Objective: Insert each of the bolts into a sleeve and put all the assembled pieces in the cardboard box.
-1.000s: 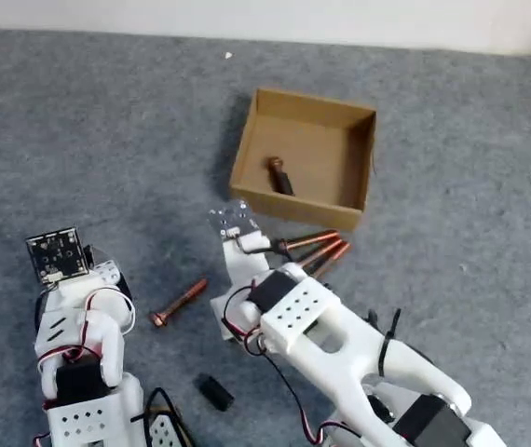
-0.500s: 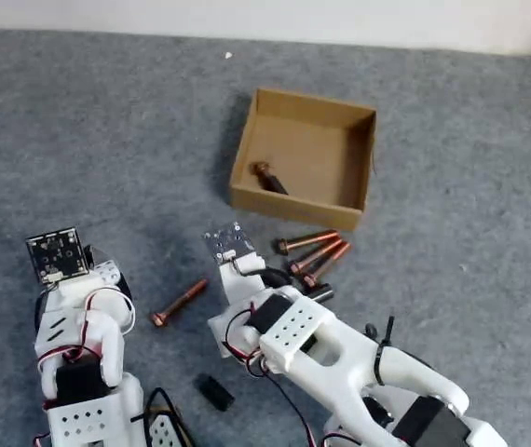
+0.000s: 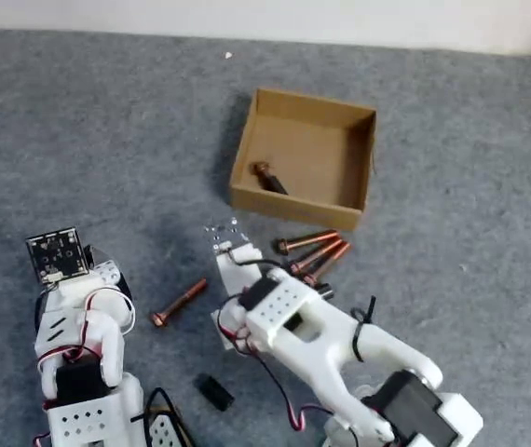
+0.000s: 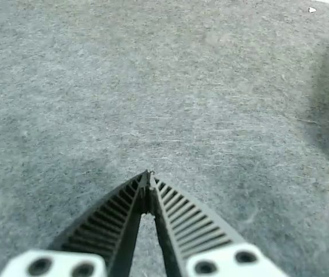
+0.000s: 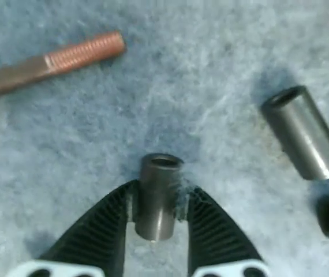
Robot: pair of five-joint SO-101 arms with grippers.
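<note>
- The grey carpeted table (image 3: 107, 121) carries everything, and the cardboard box (image 3: 289, 207) sits toward its far side.
- The right arm (image 3: 312, 335) lies in front of the box's near wall. Its wrist is close to the loose parts there.
- The left arm (image 3: 79, 345) stands well apart from the box. The left gripper (image 4: 148, 182) is clenched on nothing above bare carpet.
- The box holds one assembled piece (image 3: 270, 177), which lies against the inside of its near wall.
- Three bolts (image 3: 310, 241) lie fanned out just outside that near wall. A fourth bolt (image 3: 179, 303) lies farther from the box, between the two arms.
- The right gripper (image 5: 159, 193) grasps the gripped sleeve (image 5: 159, 173), with one jaw on each side of it. No bolt is in it yet.
- Two spare sleeves (image 5: 303, 131) rest near the gripped one. A dark sleeve (image 3: 215, 391) lies farthest from the box.
- Progress, as I judge it, is one piece done. Four bolts are unsleeved and outside the box, so most of the task is left.
</note>
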